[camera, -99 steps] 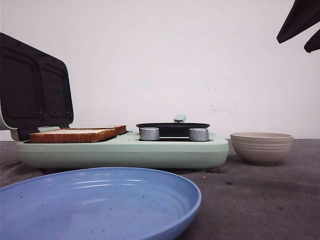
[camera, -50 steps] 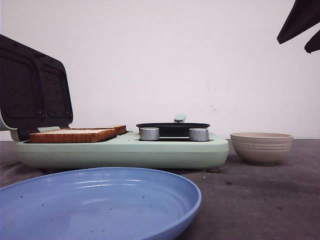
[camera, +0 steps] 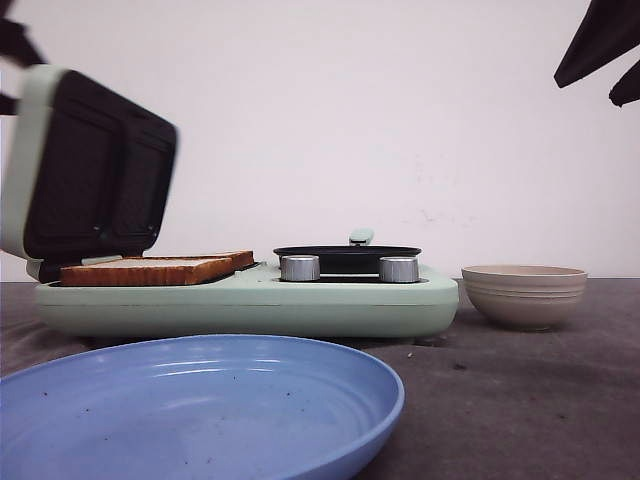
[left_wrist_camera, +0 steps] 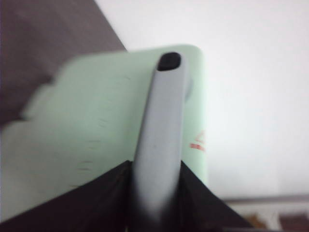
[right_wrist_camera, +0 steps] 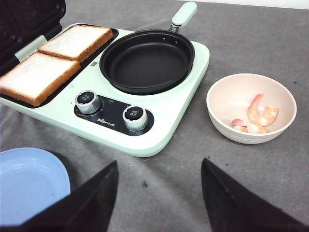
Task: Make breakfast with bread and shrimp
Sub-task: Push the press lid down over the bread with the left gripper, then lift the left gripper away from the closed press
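Observation:
Two slices of bread point(right_wrist_camera: 75, 41) point(right_wrist_camera: 36, 77) lie side by side on the dark plate of the mint-green sandwich maker point(camera: 250, 300); from the front I see their crust edges point(camera: 150, 268). Its lid point(camera: 90, 170) stands tilted over them, blurred. My left gripper point(left_wrist_camera: 155, 166) is shut on the lid's grey handle point(left_wrist_camera: 161, 121), and only a dark bit of it shows at the front view's upper left corner point(camera: 10, 40). A few pink shrimp point(right_wrist_camera: 256, 118) lie in the beige bowl point(right_wrist_camera: 227, 96). My right gripper point(right_wrist_camera: 159, 193) hangs open, high above the table in front of the maker.
An empty black pan point(right_wrist_camera: 147, 58) sits on the maker's right half, with two silver knobs point(right_wrist_camera: 135, 117) before it. A blue plate point(camera: 200, 400) lies near the front edge. The beige bowl point(camera: 523, 295) stands right of the maker on grey cloth.
The lid has swung forward from leaning back to tilting over the bread. My left gripper has come into the front view at upper left. The right arm has not moved.

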Action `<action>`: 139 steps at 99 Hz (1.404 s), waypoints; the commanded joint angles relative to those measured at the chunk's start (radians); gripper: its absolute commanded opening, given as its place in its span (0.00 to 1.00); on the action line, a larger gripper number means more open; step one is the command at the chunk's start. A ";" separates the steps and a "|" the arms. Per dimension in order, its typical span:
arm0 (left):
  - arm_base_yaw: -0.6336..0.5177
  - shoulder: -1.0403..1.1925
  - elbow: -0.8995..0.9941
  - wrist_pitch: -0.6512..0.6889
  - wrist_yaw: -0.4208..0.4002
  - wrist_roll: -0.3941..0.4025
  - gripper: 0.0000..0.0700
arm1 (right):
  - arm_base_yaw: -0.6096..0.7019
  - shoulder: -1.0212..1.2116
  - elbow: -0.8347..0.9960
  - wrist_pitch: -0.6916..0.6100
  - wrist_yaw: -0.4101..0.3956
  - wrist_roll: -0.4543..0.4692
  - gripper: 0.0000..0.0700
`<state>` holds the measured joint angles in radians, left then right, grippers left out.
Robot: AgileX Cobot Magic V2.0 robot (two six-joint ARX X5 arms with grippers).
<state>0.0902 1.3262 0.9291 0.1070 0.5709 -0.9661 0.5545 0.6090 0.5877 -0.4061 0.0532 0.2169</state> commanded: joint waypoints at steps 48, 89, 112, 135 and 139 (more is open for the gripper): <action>-0.447 0.185 0.002 -0.070 -0.426 0.345 0.01 | 0.006 0.004 0.007 0.000 -0.001 0.005 0.46; -0.494 0.188 0.035 -0.067 -0.522 0.433 0.74 | 0.006 0.004 0.007 -0.037 0.000 0.004 0.46; -0.494 0.101 0.052 -0.079 -0.523 0.527 0.73 | 0.006 0.004 0.007 -0.036 0.000 0.004 0.46; -0.494 -0.064 0.085 -0.092 -0.524 0.678 0.73 | 0.006 0.004 0.007 -0.028 0.000 0.003 0.46; -0.494 -0.098 0.087 -0.093 -0.524 0.706 0.72 | 0.005 0.004 0.007 -0.026 0.000 0.003 0.46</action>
<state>-0.3996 1.2606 0.9966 0.0078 0.0509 -0.3500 0.5545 0.6094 0.5877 -0.4435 0.0532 0.2169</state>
